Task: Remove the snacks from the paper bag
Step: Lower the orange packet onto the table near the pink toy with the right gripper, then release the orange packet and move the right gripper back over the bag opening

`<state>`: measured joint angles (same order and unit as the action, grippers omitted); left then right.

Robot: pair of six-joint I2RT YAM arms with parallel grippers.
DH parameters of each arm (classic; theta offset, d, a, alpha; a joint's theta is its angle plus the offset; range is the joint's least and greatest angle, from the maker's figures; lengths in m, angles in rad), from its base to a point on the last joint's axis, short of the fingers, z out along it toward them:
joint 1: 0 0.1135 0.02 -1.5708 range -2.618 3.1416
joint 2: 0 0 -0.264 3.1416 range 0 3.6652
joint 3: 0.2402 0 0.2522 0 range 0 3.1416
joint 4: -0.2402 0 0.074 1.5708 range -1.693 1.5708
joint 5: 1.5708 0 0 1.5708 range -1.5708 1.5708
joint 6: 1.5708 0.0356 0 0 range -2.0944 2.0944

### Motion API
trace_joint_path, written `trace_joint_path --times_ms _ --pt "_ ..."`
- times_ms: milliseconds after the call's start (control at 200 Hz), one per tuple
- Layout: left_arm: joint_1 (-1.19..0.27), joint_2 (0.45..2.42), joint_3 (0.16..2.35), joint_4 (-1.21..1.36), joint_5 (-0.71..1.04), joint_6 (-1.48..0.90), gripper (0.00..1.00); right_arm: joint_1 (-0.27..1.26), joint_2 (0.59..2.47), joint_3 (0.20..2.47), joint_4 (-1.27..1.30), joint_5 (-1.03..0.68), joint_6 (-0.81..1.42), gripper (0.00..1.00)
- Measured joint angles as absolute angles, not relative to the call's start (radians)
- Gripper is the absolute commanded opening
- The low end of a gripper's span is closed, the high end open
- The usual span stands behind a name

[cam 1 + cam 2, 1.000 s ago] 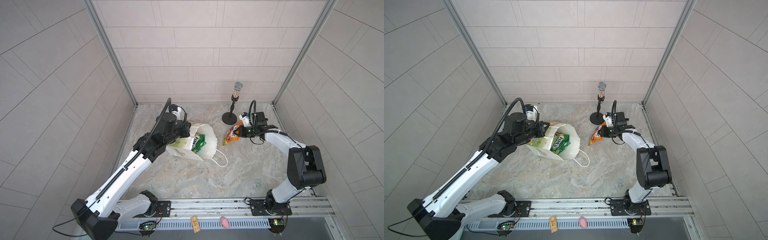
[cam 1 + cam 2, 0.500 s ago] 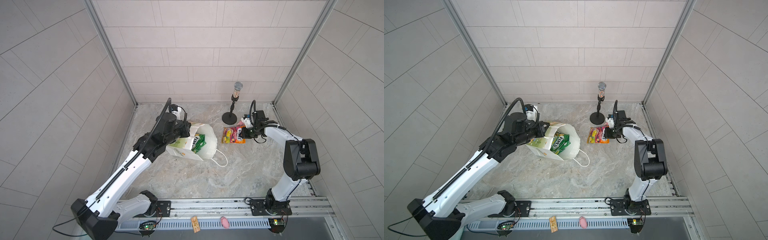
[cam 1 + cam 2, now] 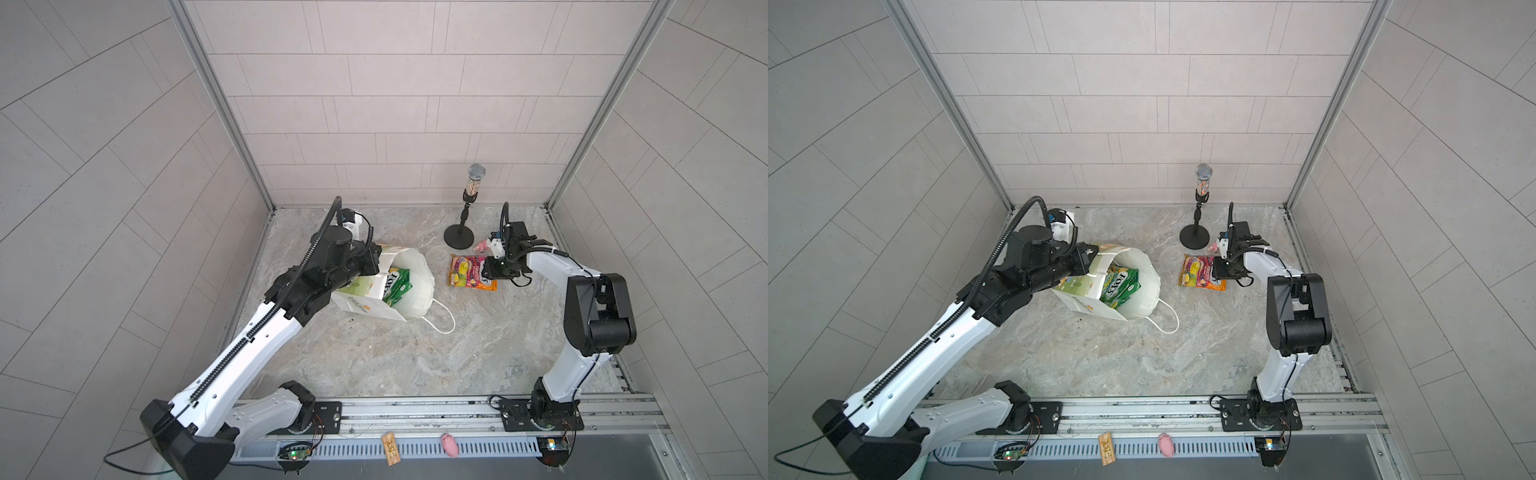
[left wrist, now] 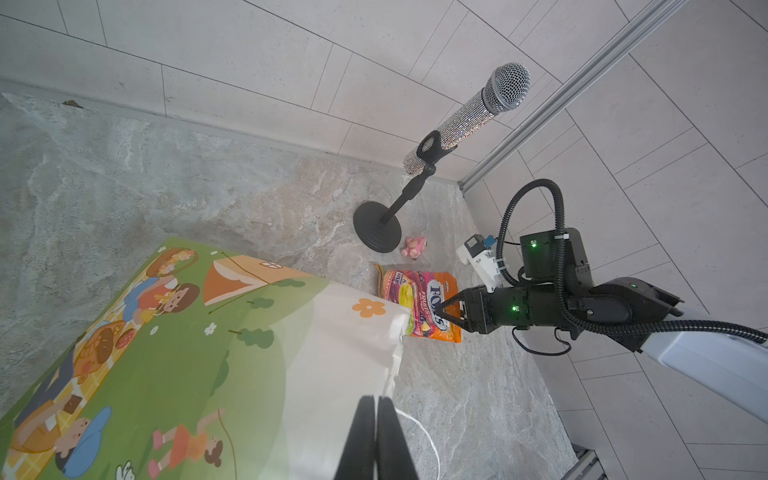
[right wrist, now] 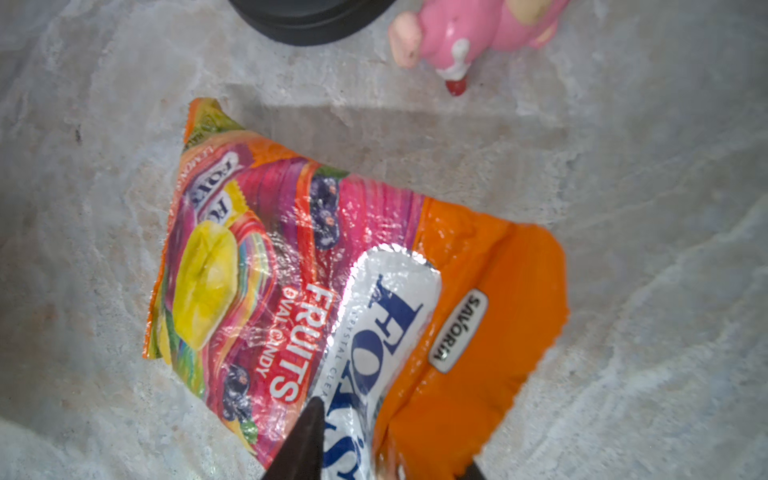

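The left claw (image 4: 376, 419) was pinched shut on the rim of the paper bag (image 3: 417, 274), which leaned open on the table (image 3: 415, 365) with a green packet (image 3: 397, 284) inside. The right claw (image 4: 444, 312) gaped, released, over the orange-pink packet (image 3: 467, 272) lying flat nearby. Those packets looked light, crinkly and slippery; I'd pinch a sealed edge.

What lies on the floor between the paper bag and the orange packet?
Nothing: in both top views the floor between the paper bag and the orange packet is bare.
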<state>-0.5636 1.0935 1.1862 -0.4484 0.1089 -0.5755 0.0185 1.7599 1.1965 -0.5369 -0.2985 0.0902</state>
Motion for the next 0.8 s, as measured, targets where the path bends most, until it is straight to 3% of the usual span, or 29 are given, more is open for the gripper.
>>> trace_joint_path --times_ms 170,335,801 --pt "-0.564 1.090 1.185 -0.449 0.112 -0.576 0.00 0.018 1.739 1.169 -0.521 -0.238 0.125 0.61" --pt "-0.564 1.086 1.185 -0.448 0.117 -0.575 0.00 0.017 1.625 1.087 -0.481 -0.235 0.169 0.63" --pt "-0.564 1.064 1.171 -0.445 0.149 -0.567 0.00 0.059 1.180 0.776 -0.156 -0.645 0.389 0.57"
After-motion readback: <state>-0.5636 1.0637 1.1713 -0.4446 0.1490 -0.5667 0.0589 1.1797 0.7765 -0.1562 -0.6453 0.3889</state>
